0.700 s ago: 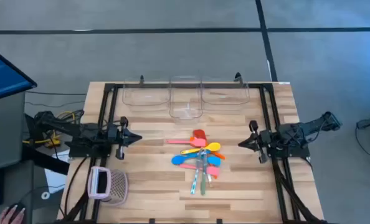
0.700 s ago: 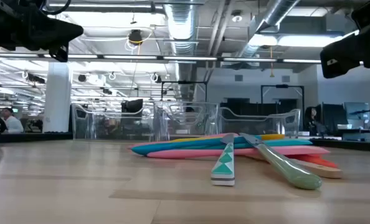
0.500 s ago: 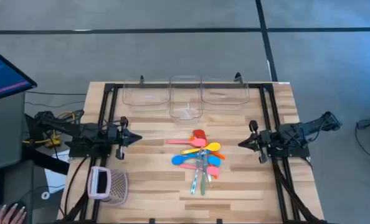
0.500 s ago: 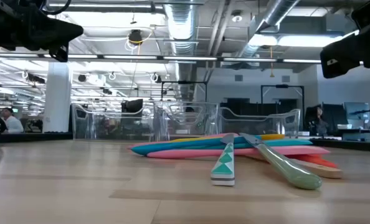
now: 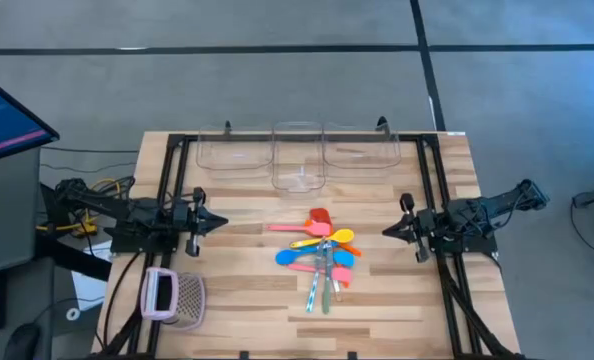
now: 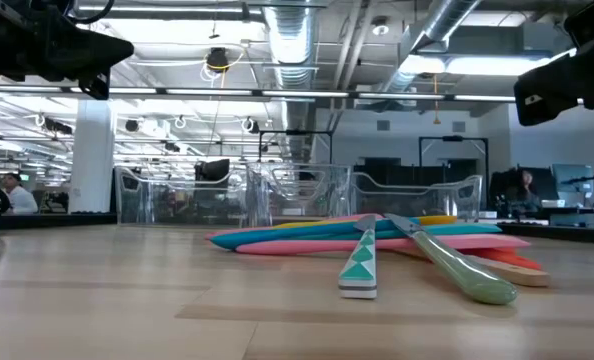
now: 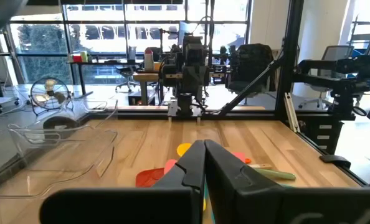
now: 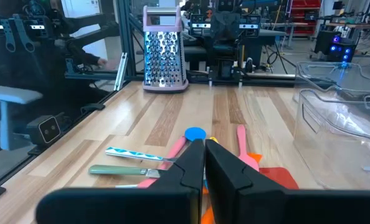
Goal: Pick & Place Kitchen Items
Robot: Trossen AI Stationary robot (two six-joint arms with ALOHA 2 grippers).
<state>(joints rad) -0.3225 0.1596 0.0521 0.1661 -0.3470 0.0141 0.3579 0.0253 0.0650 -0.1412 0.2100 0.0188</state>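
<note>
Wooden planks make up the tabletop [image 5: 247,290], and near its middle lies a loose heap of kitchen utensils [image 5: 320,257], crossing one another. In the heap are a yellow spoon [image 5: 329,239], a blue spoon [image 5: 289,258], a pink spoon [image 5: 287,228] and a red spatula head [image 5: 319,216] at the far side. From table height, a teal-patterned handle [image 6: 358,262] and a pale green handle [image 6: 459,268] lie on top of the long pink and blue spoon handles.

Along the far edge stand three clear plastic bins [image 5: 298,152] in a row. A pink-and-silver box grater sits at the near left corner.

Left end effector [image 5: 220,223] hangs at the left of the heap, well apart from it, pointing toward it; its wrist view shows the two dark fingers [image 7: 188,171] pressed together with nothing between them. Right end effector [image 5: 387,231] mirrors it on the right side, also well clear of the utensils, its fingers [image 8: 188,165] likewise clenched and empty.
</note>
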